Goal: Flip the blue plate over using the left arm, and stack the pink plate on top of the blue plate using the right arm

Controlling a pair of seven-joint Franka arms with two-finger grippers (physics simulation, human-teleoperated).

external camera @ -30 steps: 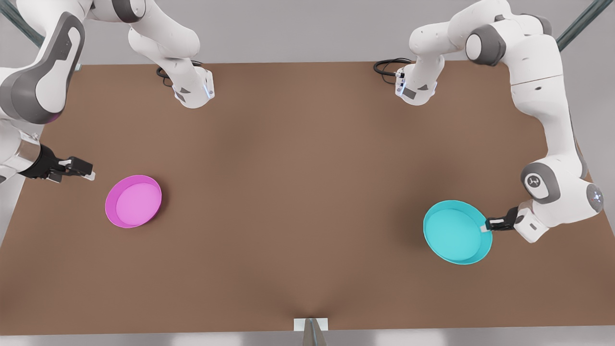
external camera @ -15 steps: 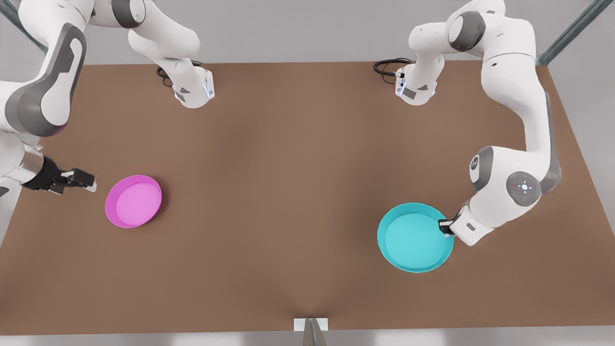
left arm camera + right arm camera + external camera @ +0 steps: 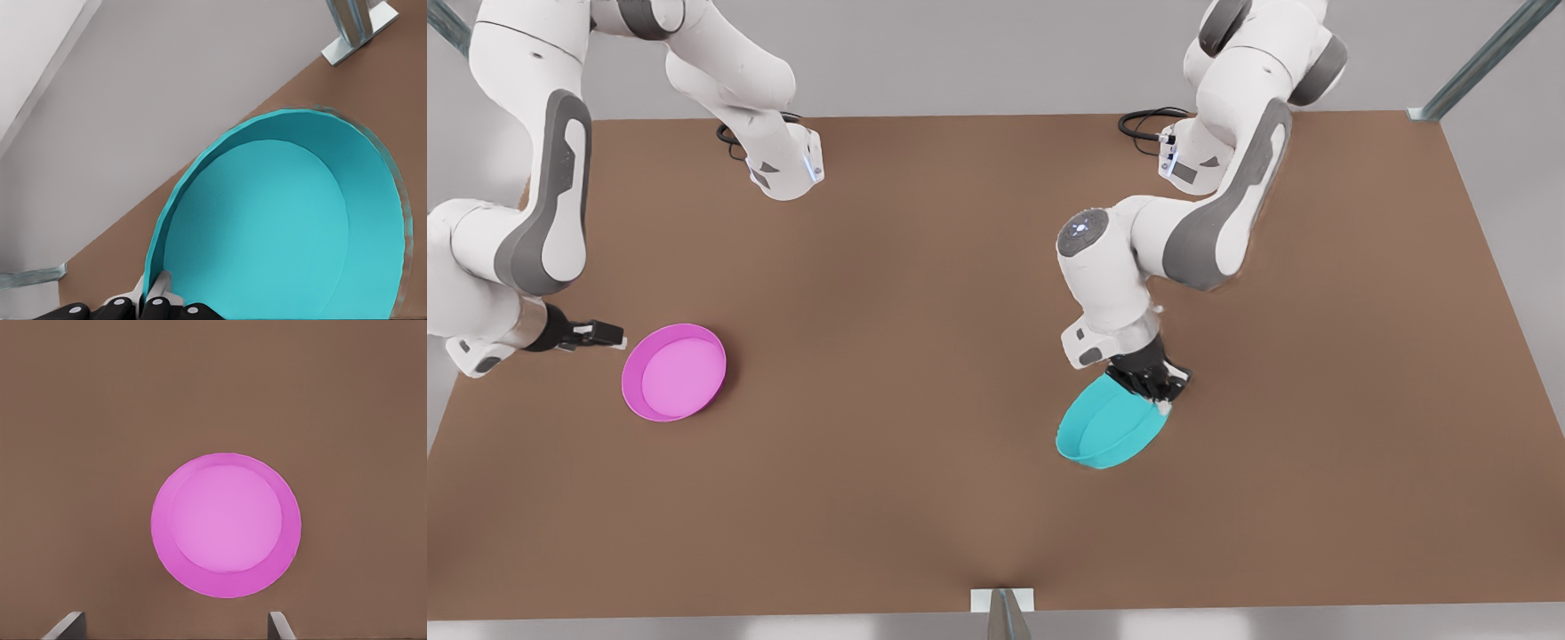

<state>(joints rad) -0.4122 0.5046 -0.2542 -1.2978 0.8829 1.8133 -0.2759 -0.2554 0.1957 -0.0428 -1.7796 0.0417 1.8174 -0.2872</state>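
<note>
Brown counter [image 3: 925, 373] spreads under both arms. On my front view's right, the left tool [image 3: 1158, 384] pinches the far rim of the blue plate [image 3: 1110, 428], tilted with its hollow facing the near side. On that view's left, the right tool [image 3: 609, 336] waits spread wide just beside the flat pink plate [image 3: 674, 372].

bare brown table [image 3: 925, 373] between pink plate [image 3: 674, 372] and tilted blue plate [image 3: 1110, 425], left arm [image 3: 1138, 258] looming at the blue plate's 12 o'clock
</note>
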